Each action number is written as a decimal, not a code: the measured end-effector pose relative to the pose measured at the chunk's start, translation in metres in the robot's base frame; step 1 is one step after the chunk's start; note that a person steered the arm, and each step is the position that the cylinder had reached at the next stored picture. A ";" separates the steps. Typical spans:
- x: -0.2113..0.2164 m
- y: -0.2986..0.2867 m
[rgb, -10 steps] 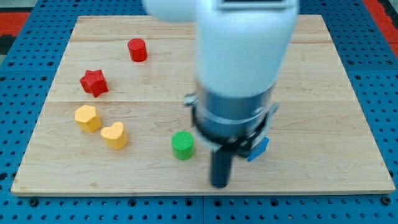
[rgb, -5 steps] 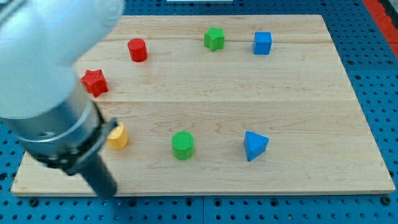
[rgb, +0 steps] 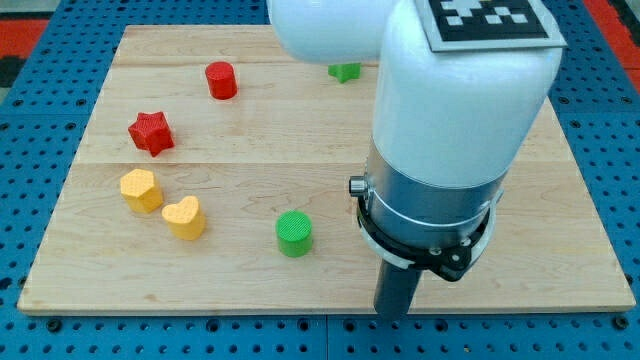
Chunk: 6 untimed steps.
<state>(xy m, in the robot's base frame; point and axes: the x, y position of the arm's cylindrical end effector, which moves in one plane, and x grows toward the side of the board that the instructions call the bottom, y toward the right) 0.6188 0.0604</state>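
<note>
My tip (rgb: 392, 313) rests near the bottom edge of the wooden board (rgb: 250, 130), right of centre. The green cylinder (rgb: 294, 233) is the nearest block that shows, up and to the left of the tip, apart from it. Further left lie a yellow heart (rgb: 185, 217) and a yellow rounded block (rgb: 141, 190). A red star (rgb: 151, 132) and a red cylinder (rgb: 221, 80) sit toward the upper left. Part of a green star (rgb: 345, 71) peeks out at the top beside the arm. The arm's body hides the board's right-centre, and the blue blocks do not show.
The board lies on a blue pegboard surface (rgb: 40, 150) that surrounds it on all sides. The arm's large white and grey body (rgb: 450, 130) covers much of the view's right half. A red area (rgb: 25, 30) shows at the top left corner.
The tip swung from the board's bottom centre to the bottom left corner, then back to the bottom right of centre. The arm now covers the blue blocks. No block has visibly moved.
</note>
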 end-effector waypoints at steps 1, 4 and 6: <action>-0.006 0.000; -0.065 0.142; -0.153 0.023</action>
<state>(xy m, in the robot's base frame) 0.4660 0.0831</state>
